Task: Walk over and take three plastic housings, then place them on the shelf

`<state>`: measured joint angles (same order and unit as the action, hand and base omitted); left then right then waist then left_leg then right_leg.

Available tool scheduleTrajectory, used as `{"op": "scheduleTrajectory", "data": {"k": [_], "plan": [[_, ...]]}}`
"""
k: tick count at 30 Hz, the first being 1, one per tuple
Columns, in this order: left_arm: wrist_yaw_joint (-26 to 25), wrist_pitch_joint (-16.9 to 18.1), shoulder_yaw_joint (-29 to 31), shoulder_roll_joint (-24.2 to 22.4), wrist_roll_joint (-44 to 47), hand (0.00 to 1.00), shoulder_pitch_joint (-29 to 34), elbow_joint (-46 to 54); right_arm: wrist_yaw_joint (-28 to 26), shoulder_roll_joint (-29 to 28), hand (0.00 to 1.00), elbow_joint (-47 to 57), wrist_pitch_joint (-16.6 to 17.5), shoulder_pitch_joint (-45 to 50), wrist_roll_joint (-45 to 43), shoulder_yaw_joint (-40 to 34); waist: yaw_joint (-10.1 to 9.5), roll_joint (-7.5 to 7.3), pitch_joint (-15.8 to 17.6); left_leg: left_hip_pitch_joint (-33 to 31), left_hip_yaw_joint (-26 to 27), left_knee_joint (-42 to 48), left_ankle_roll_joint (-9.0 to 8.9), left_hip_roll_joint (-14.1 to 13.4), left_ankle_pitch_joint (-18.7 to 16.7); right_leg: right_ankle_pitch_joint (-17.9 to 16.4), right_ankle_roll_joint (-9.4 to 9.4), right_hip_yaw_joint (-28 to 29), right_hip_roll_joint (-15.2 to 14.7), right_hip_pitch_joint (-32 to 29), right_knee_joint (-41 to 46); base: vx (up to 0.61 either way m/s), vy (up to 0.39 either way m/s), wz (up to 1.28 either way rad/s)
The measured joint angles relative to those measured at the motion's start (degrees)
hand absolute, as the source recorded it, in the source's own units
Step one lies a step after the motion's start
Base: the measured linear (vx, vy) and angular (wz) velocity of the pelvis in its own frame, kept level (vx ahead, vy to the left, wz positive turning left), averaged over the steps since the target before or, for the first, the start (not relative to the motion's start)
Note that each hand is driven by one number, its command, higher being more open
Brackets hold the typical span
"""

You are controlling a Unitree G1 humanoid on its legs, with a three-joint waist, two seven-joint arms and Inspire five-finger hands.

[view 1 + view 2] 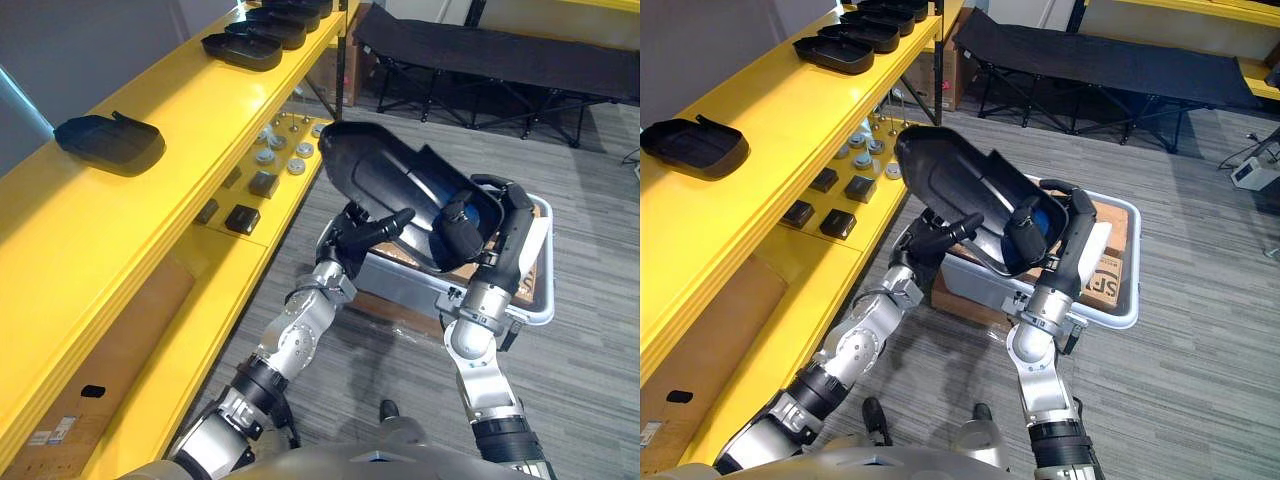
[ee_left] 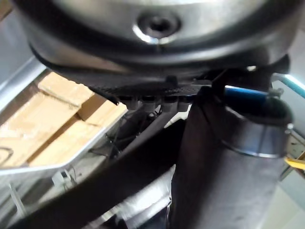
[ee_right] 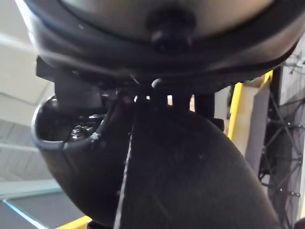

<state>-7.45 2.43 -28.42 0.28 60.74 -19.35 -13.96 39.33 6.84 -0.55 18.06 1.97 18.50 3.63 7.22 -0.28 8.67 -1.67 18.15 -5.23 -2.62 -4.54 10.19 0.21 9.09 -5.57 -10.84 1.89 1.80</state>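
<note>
- Yellow shelf [image 1: 120, 215]: black housings [image 1: 108, 142] lie on its top board.
- Grey bin [image 1: 1118, 315] on the floor beside the shelf.
- Plastic housing [image 1: 385, 180]: tilted, held above the bin.
- Right hand [image 1: 462, 228]: fingers curled over the housing's rim.
- Left hand [image 1: 362, 232]: open, at the opposite rim.

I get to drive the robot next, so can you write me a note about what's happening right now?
The right hand holds one black housing, tilted, in the air above the grey bin: left hand is open at its rim, right hand curls over the opposite edge.
On the yellow shelf beside it, other housings already lie.
Done: this housing picked up.
Left: set it on the shelf; how many more, I cannot tell.
</note>
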Motion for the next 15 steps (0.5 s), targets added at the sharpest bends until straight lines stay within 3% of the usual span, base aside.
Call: {"op": "scheduleTrajectory", "data": {"k": [7, 8, 15], "plan": [[9.56, -0.23, -0.60, 0.00, 18.95, 1.00, -0.51, -0.26, 0.63, -0.34, 0.00, -3.61, 2.76, 0.06, 0.72, 0.03, 0.79, -0.94, -0.61, 0.36, 0.94, -0.01, -0.01, -0.18, -0.14, 0.14, -0.21, 0.97, -0.15, -0.23, -0.12, 0.00, 0.009, -0.06], [10.13, -0.07, -1.27, 0.00, 20.42, 0.00, -0.78, -0.79, 0.73, -0.30, 0.00, -3.79, 2.86, 0.09, 0.37, 0.05, 0.83, -1.26, -0.82, 0.44, 1.10, 0.00, -0.03, -0.21, -0.18, 0.16, -0.23, 1.21, -0.15, -0.27, -0.12, 0.00, 0.006, -0.10], [10.82, 1.26, -3.41, 0.01, 24.00, 0.00, -1.41, -3.62, 1.14, -0.25, 0.00, -3.87, 3.97, 0.10, -0.98, 0.71, 0.79, -2.38, -1.59, 0.65, 1.29, 0.00, -0.03, -0.17, -0.19, 0.20, -0.26, 1.39, -0.21, -0.46, -0.20, 0.00, 0.002, -0.02]]}}
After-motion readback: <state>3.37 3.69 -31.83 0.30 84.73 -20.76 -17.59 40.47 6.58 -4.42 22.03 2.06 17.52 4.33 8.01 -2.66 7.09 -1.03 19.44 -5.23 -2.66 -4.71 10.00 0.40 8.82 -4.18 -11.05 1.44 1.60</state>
